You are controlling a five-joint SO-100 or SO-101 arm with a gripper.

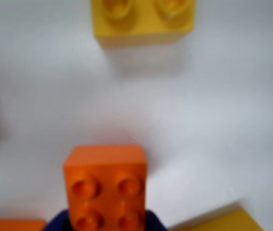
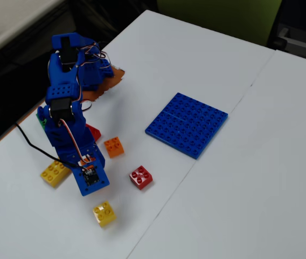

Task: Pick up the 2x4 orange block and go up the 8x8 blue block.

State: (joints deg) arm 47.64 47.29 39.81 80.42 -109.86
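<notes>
In the wrist view an orange block (image 1: 105, 173) fills the lower middle. Four of its studs show and the rest runs out of the frame, so I take it for the 2x4 orange block. My gripper (image 1: 106, 223) has its dark blue jaws pressed against both sides of the block at the bottom edge, shut on it. In the fixed view the gripper (image 2: 91, 181) points down close to the table and hides this block. The 8x8 blue block (image 2: 187, 124) lies flat to the right, well away from the gripper.
A small square orange brick (image 2: 113, 147) sits beside the arm and shows at the wrist view's bottom left (image 1: 14, 224). A red brick (image 2: 141, 177), a yellow square brick (image 2: 104, 213) (image 1: 141, 19) and a long yellow brick (image 2: 55, 172) lie around the gripper.
</notes>
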